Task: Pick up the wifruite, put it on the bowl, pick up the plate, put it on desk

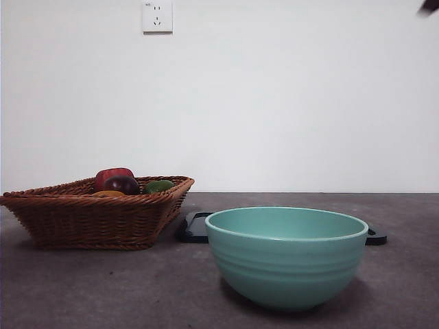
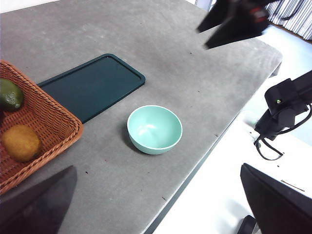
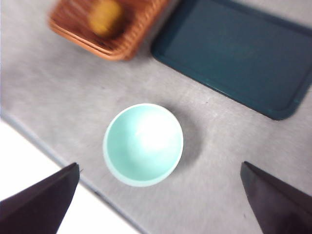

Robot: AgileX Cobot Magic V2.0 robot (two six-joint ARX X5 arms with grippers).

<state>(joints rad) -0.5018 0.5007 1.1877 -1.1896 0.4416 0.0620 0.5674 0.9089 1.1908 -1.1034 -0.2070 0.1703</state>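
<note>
The wifruite (image 2: pixel 20 143), a small orange-brown oval, lies in a wicker basket (image 2: pixel 46 114) beside a green fruit (image 2: pixel 9 94). It also shows low in the basket in the front view (image 1: pixel 110 194) and blurred in the right wrist view (image 3: pixel 104 17). The mint-green ribbed bowl (image 1: pixel 287 253) stands empty on the desk (image 1: pixel 103 288). Behind it lies the plate (image 2: pixel 92 85), a flat dark green rectangle. My left gripper (image 2: pixel 158 168) hovers high and open, holding nothing. My right gripper (image 3: pixel 160 164) hangs open high to the right of the bowl (image 3: pixel 143 145).
The basket (image 1: pixel 96 216) at front left also holds a red fruit (image 1: pixel 113 175) and a dark red fruit (image 1: pixel 122 184). The desk's edge (image 2: pixel 204 156) runs close beside the bowl (image 2: pixel 154 129). A black arm tip (image 1: pixel 429 7) shows at the top right corner.
</note>
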